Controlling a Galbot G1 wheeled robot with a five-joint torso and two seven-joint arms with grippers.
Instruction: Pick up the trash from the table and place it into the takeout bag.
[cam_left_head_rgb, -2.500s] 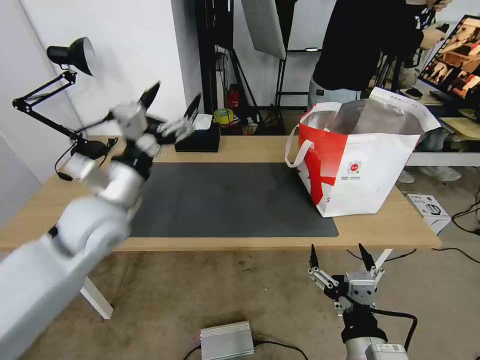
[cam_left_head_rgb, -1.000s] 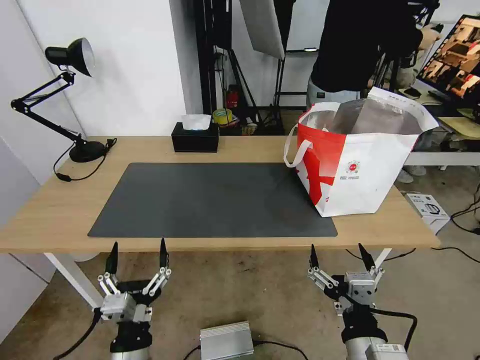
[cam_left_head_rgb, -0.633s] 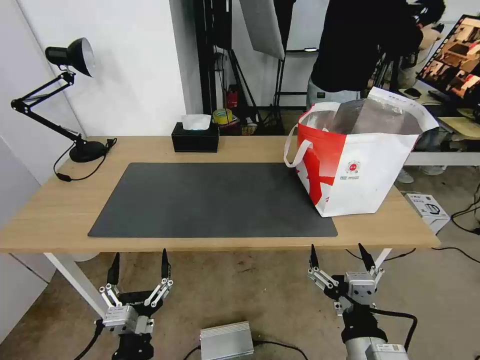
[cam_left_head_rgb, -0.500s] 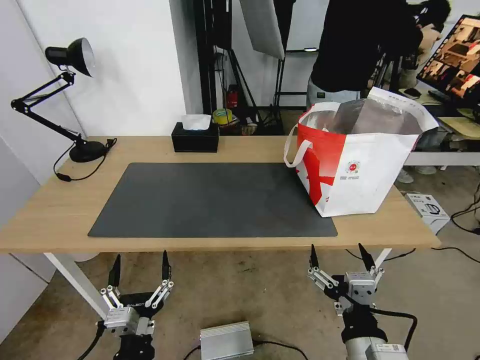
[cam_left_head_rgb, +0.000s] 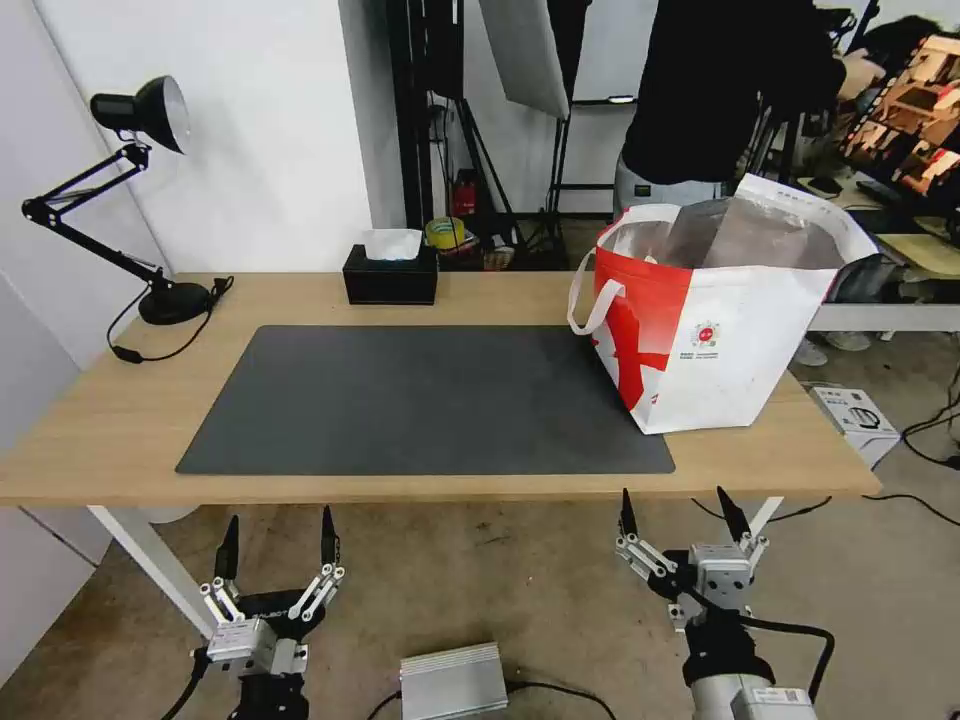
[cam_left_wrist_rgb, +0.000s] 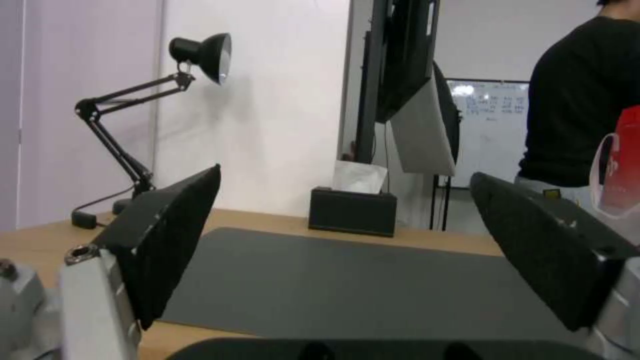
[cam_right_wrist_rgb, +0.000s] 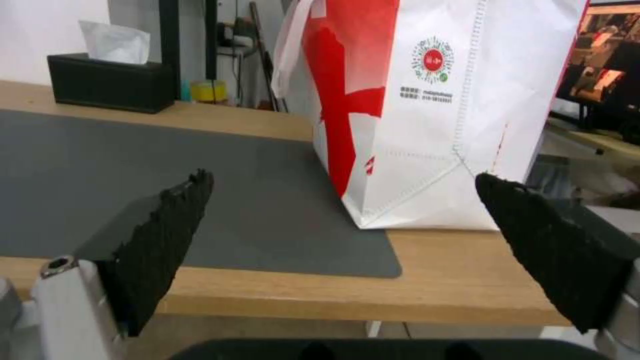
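With no trash lying on the desk (cam_left_head_rgb: 120, 420), both the left gripper (cam_left_head_rgb: 275, 530) and right gripper (cam_left_head_rgb: 680, 515) are hanging lower-frame, fingers wide apart, holding nothing; the takeout bag (cam_left_head_rgb: 735, 340) is sitting upper right, so the job looks finished

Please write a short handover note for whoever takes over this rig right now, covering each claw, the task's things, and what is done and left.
Left claw: open, holding nothing, parked below the table's near edge, left side.
Right claw: open, holding nothing, parked below the near edge, right side.
Takeout bag: upright and open at the table's right end, one corner on the dark mat.
Table: it carries the mat, a black tissue box and a desk lamp; I see no trash on it.
Done: the tabletop looks cleared of trash; the bag's contents are hidden.
Left: apparently nothing; check inside the bag.
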